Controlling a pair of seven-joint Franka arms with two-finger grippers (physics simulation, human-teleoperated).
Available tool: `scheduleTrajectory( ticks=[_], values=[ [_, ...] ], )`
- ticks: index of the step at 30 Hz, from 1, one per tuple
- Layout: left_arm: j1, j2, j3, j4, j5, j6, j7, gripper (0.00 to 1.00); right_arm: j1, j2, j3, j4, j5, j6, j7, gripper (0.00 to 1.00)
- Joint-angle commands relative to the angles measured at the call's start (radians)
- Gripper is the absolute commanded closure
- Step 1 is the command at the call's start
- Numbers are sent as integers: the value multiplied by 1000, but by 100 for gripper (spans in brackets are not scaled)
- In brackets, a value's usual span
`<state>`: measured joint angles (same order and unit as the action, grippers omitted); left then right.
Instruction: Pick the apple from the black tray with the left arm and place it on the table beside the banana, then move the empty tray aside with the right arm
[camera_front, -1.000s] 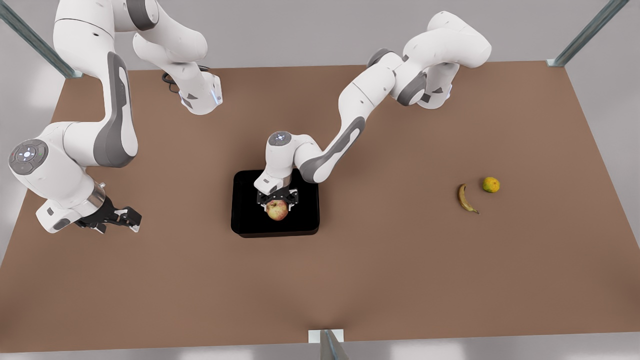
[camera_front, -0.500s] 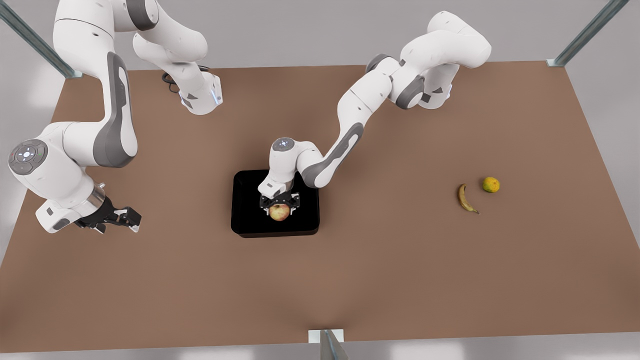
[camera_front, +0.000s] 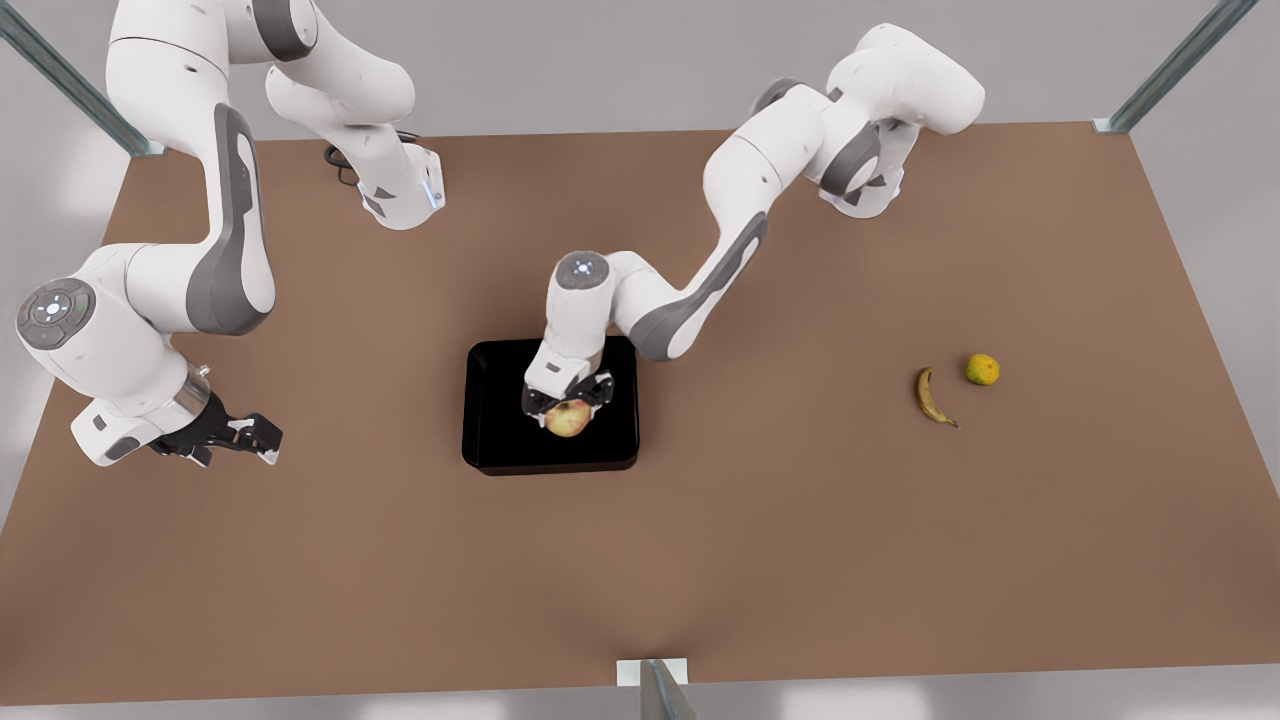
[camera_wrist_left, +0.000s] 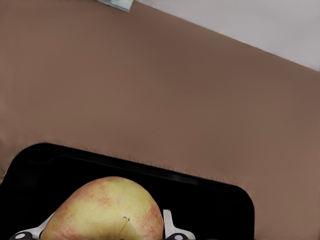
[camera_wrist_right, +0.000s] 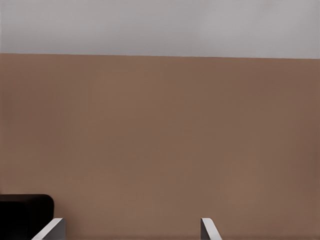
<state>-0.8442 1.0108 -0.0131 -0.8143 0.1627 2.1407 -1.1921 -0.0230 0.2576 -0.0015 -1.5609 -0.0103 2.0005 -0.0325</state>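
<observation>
A: In the front view, the left gripper (camera_front: 567, 400) sits at centre frame over the black tray (camera_front: 495, 440), fingers clamped on the apple (camera_front: 567, 419). The banana (camera_front: 933, 396) lies well off at right of frame on the table (camera_front: 700, 560), a small citrus (camera_front: 982, 369) just beside it.

B: And the right gripper (camera_front: 250, 437)?

A: Waiting at left of frame, fingers parted, nothing in them.

B: The left wrist view?

A: The apple (camera_wrist_left: 105, 210) fills the lower left, a fingertip (camera_wrist_left: 170, 227) against each flank, tray (camera_wrist_left: 215, 200) dark beneath. The hold looks low on a round fruit; I'd guess it could roll out during the long carry.

B: Right wrist view?

A: Two fingertips (camera_wrist_right: 52, 229) spread wide at the bottom edge, a tray corner (camera_wrist_right: 25, 212) at lower left. Dropped carelessly, the apple might knock the banana.
</observation>
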Motion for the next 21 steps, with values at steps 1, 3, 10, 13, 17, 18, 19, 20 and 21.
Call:
scheduleTrajectory(
  ticks=[1, 3, 10, 13, 17, 18, 19, 20, 21],
  values=[
    [43, -51, 1, -28, -74, -206, 227, 21, -1, -6, 0, 1, 4, -19, 2, 0],
    [137, -77, -1, -42, -86, -254, 298, 21, 5, -87, 9, -5, 3, -262, -1, 0],
    [510, -499, 1, -806, -144, 119, 859, 21, 12, -193, 255, -24, 174, -586, 440, 0],
    [646, -445, 1, -792, -187, 127, 1101, 21, 126, -130, 308, -137, 259, -319, 865, 0],
    [732, -359, 5, -761, -206, 127, 1306, 21, 201, -24, 328, -108, 162, -203, 979, 0],
    [755, -354, 7, -773, -201, 124, 1315, 21, 199, -24, 330, -120, 159, -200, 967, 0],
    [755, -351, 7, -795, -201, 124, 1322, 21, 198, -26, 330, -174, 125, -155, 928, 0],
    [757, -347, 7, -804, -201, 124, 1326, 21, 193, -32, 325, -209, 119, -128, 885, 0],
    [764, -344, 10, -806, -201, 124, 1326, 21, 187, -32, 319, -217, 118, -128, 856, 0]
  ],
)
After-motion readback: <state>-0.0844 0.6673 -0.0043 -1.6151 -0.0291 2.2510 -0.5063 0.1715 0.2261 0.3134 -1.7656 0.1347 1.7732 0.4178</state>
